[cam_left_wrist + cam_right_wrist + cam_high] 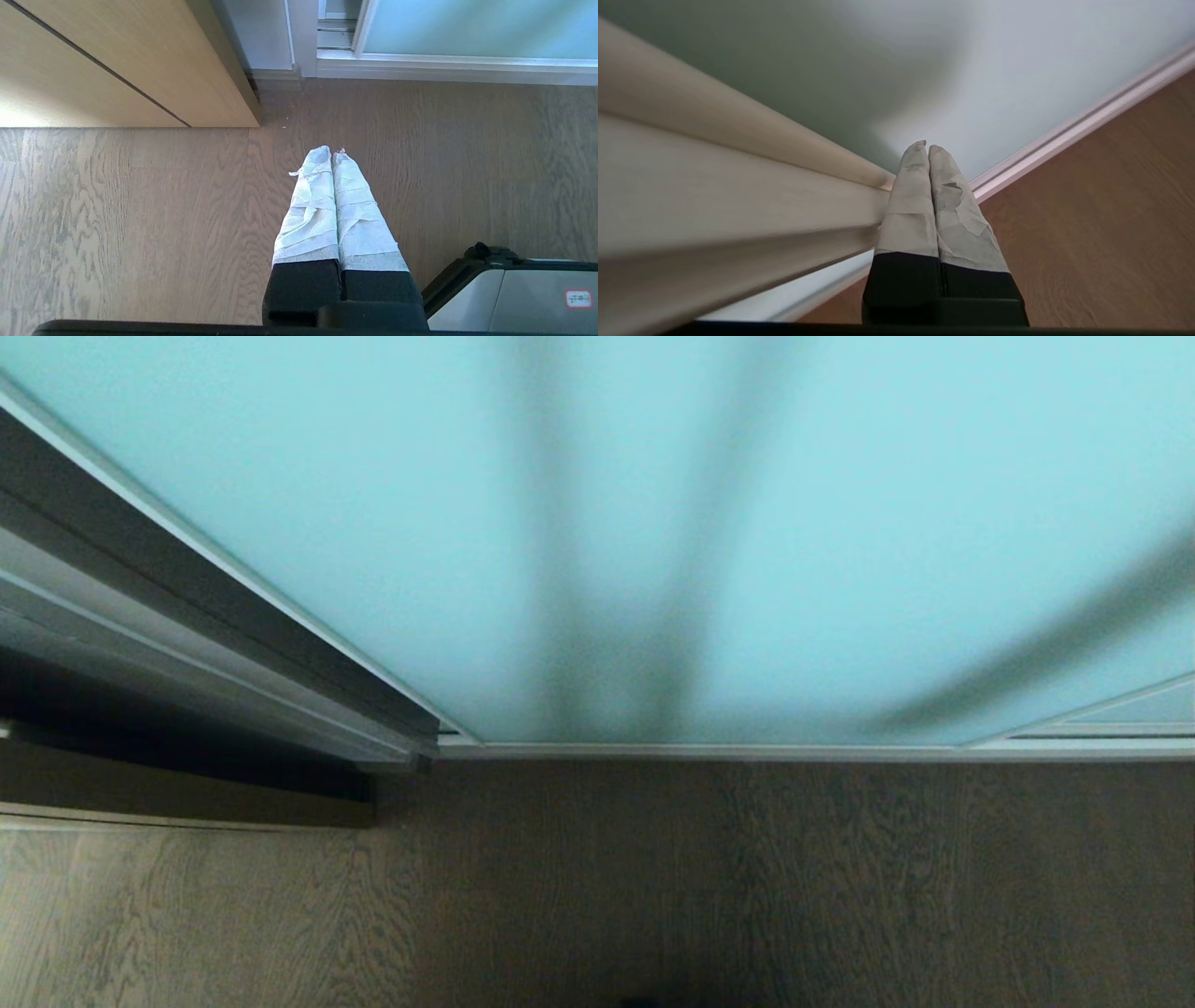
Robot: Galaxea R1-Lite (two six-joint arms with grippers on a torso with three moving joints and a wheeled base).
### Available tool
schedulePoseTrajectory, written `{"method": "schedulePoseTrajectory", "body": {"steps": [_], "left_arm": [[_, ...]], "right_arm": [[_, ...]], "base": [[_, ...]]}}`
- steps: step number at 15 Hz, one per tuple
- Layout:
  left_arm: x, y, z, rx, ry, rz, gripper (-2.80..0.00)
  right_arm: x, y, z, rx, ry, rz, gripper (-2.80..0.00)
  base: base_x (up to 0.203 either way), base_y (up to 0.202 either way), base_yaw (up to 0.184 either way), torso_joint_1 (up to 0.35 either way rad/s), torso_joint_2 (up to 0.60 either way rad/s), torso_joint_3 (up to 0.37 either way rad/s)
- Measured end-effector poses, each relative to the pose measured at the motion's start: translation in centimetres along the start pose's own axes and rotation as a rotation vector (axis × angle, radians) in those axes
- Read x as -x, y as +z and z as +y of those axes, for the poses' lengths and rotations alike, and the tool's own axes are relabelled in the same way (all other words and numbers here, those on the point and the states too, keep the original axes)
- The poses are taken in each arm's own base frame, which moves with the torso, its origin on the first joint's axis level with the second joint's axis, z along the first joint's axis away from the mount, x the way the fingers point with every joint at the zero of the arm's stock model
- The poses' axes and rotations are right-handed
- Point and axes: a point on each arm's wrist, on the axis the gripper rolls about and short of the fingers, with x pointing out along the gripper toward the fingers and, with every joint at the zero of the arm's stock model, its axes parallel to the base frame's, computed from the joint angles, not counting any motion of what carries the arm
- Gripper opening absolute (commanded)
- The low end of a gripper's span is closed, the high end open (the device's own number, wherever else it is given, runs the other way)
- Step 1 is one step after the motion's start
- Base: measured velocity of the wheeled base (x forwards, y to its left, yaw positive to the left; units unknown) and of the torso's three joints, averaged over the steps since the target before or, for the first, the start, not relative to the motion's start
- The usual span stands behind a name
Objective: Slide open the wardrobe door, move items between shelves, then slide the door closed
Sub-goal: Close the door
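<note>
A: What fills the head view?
B: The sliding wardrobe door (373,523), frosted aqua glass in a thin silvery frame, above grained wood floor (747,896).
A: The grippers?
B: Right gripper (927,148), tape-wrapped fingers pressed together, empty, beside the door's frame; left gripper (331,154) likewise closed over the floor.

Our left gripper (331,156) hangs pointing down, its two tape-wrapped fingers (310,205) pressed together from base to tip with nothing between them. Our right gripper (927,148) is likewise closed and empty, its taped fingers (915,196) touching along their length. Neither of our arms shows in the head view
</note>
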Motion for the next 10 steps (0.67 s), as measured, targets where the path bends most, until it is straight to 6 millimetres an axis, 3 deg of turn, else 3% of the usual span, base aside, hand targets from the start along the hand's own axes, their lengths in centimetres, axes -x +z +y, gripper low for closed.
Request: {"method": "schedulePoseTrajectory", "body": {"steps": [10], "left_arm": [[0.0,0.0,0.0,0.0,0.0,0.0,-2.8]], "right_arm": [[1.0,-0.6,2.5,-0.022,0.064,0.0,-2.8]], "base": [[0.0,0.0,0.0,0.0,0.0,0.0]]}}
